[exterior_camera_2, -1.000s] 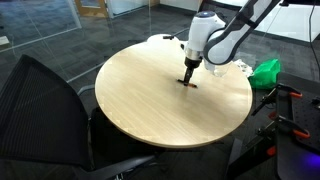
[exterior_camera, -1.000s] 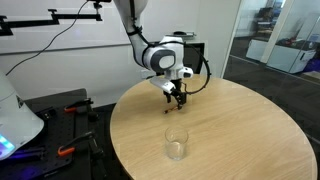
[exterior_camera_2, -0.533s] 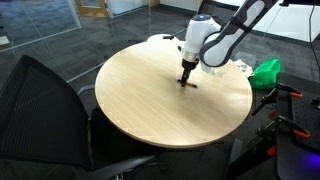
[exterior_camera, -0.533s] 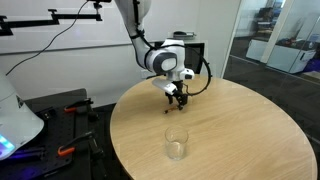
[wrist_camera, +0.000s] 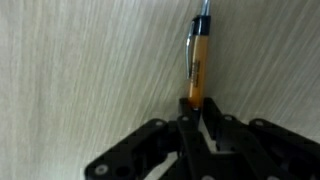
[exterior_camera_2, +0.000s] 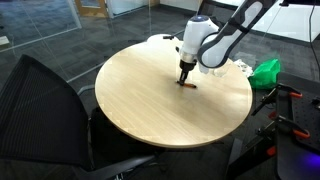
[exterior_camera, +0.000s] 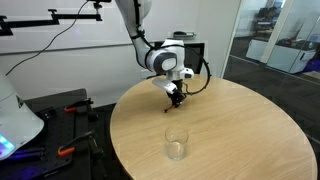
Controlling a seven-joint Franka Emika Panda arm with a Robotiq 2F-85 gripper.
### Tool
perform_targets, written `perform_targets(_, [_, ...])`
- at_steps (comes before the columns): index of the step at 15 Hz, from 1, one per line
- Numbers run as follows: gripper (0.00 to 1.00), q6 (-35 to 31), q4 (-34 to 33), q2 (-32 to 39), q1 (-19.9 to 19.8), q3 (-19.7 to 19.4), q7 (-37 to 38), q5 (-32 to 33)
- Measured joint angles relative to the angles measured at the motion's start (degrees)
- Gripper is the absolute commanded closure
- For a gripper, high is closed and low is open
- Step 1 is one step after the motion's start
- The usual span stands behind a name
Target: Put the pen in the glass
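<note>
The pen [wrist_camera: 199,55], orange-brown with a dark tip, lies flat on the round wooden table [exterior_camera: 250,130]. In the wrist view my gripper [wrist_camera: 200,103] has its two black fingers around the pen's near end, still closing and not yet shut on it. In both exterior views the gripper [exterior_camera: 177,97] [exterior_camera_2: 184,78] points straight down at the tabletop, and the pen [exterior_camera_2: 188,87] shows as a small dark mark beneath it. The glass [exterior_camera: 177,143], clear and upright, stands on the table a short way in front of the gripper, apart from it.
A black office chair [exterior_camera_2: 50,110] stands against the table's edge [exterior_camera_2: 140,120]. A green object [exterior_camera_2: 266,71] lies beyond the table. A dark box [exterior_camera: 192,48] sits behind the arm, and a white rounded device [exterior_camera: 15,120] is off to the side.
The fingers are closing from wide apart onto the pen's end. The arm has settled slightly lower over the table; pen and glass stay in place.
</note>
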State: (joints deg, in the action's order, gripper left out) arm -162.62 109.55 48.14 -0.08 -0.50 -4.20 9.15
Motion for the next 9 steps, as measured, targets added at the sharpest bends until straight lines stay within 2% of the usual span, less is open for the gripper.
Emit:
perform_targets(2, [0.96, 0.03, -0.1, 0.02, -0.15, 0.18, -0.09, 0.0])
perform_targets(5, [0.96, 1.42, -0.16, -0.21, -1.08, 1.44, -0.88, -0.05])
perform_targets(9, [0.96, 8.15, -0.11, -2.93, -2.08, 3.51, -2.77, -0.15])
